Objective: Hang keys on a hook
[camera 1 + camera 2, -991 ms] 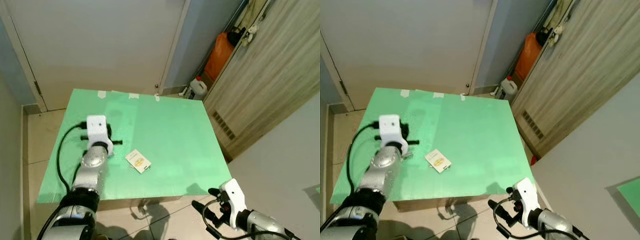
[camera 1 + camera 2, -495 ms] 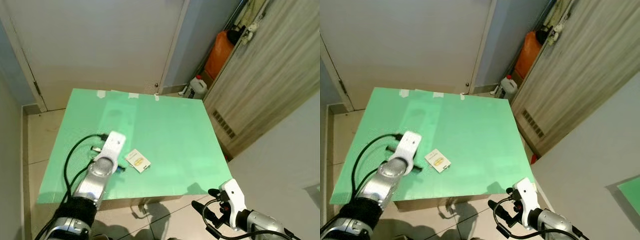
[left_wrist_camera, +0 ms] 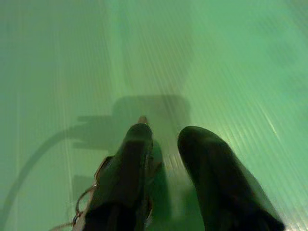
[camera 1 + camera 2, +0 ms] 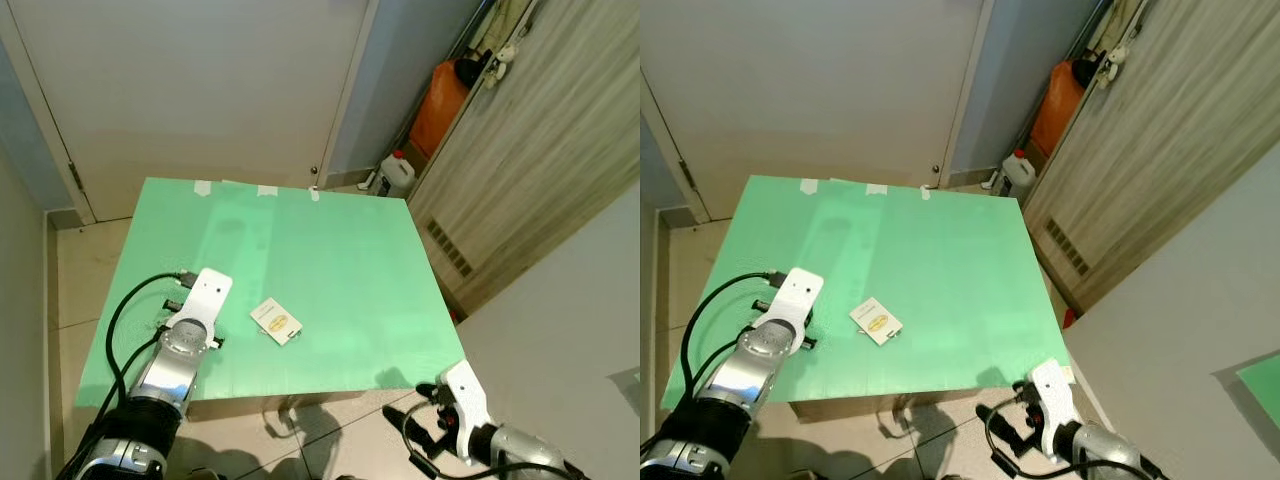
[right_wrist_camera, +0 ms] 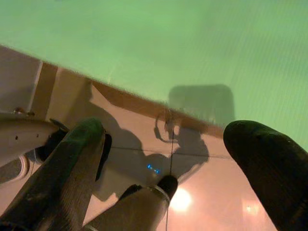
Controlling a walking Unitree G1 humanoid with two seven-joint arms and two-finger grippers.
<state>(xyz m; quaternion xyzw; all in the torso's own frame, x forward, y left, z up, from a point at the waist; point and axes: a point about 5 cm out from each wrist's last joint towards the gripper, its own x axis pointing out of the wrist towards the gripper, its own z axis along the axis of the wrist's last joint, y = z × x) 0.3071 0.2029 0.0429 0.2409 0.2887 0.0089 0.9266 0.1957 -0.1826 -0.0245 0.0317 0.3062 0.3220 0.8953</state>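
Since 0.5 s ago: left arm sank and its gripper turned; left gripper [image 3: 163, 139] now sits near the table's [image 4: 350, 250] left front part, still left of the tag. Right arm sank slightly at the lower right. Tag position unchanged.

Left wrist view: the 2 black fingers [image 3: 130, 163] are a little apart, tips close above the green top. Keys [image 3: 94, 192] lie against the outer side of 1 finger: a metal ring and a small tip poking past the fingertip. Cannot tell if the fingers grip them or only touch them.

Tag [image 4: 276, 321], white with a yellow mark, lies flat on the green top near the front edge, just right of the left wrist housing, apart from it.

Right gripper [image 5: 168, 144] hangs beyond the table's front right corner, over the floor [image 5: 144, 144]; fingers wide apart, nothing between them.

Background: white door [image 4: 190, 90] behind the table, orange container [image 4: 440, 105] and white jug [image 4: 397, 172] in the corner, wood-grain cabinet [image 4: 540, 160] to the right.
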